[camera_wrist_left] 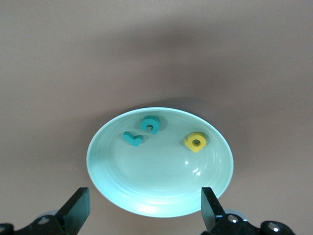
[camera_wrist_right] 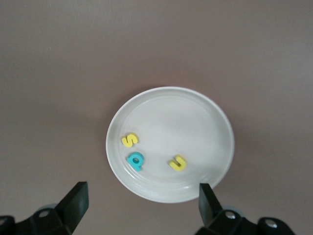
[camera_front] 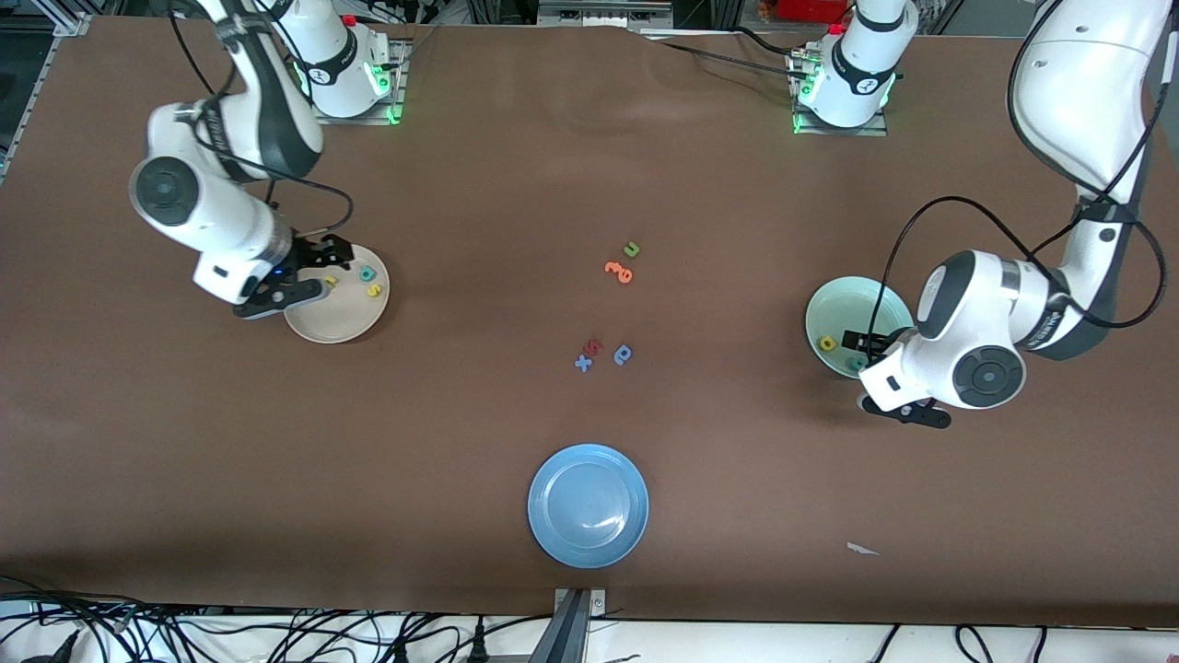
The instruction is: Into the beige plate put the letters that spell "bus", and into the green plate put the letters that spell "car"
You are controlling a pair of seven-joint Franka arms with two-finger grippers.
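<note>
Currently held: nothing. My left gripper (camera_wrist_left: 142,215) hangs over the green plate (camera_wrist_left: 112,166) with its fingers spread wide and empty; my right gripper (camera_wrist_right: 139,213) hangs over the beige plate (camera_wrist_right: 195,117), likewise wide and empty. Contents, green plate, toward the left arm's end of the table: teal "c" (camera_wrist_left: 150,124), teal "r" (camera_wrist_left: 132,139), yellow "a" (camera_wrist_left: 196,142), lying flat and apart from one another. Contents, beige plate, toward the right arm's end: yellow "s" (camera_wrist_right: 130,140), teal "b" (camera_wrist_right: 135,160), yellow "u" (camera_wrist_right: 178,163), also flat. Both words look complete, so I judge the sorting done. Unsorted mid-table: olive-green "u" (camera_front: 631,249), orange letter (camera_front: 619,271), blue "a"-like letter (camera_front: 623,354).
</note>
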